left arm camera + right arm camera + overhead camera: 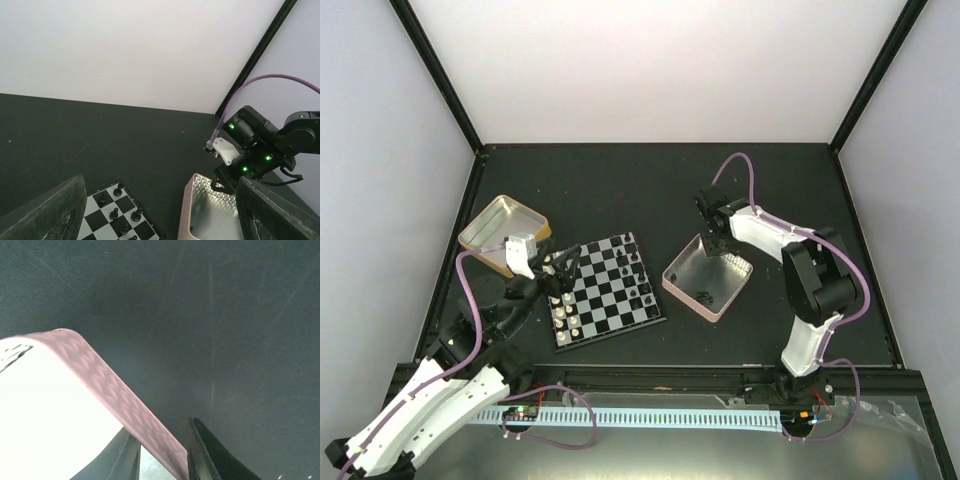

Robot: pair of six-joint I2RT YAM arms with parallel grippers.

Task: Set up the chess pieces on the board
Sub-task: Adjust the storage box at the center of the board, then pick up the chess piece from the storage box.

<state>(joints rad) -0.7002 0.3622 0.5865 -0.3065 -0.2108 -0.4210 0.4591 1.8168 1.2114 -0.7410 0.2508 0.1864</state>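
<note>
Here right tool [162, 442] straddles pink tin [100, 382] rim; left tool [563, 272] over board [617, 292].

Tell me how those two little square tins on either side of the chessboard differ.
The gold tin sits left of the board, the pink tin right of it. A few dark pieces lie in the pink tin; none show in the gold tin. The right gripper straddles the pink tin's wall; nothing holds the gold tin. Both are square, shallow, silvery inside.
</note>
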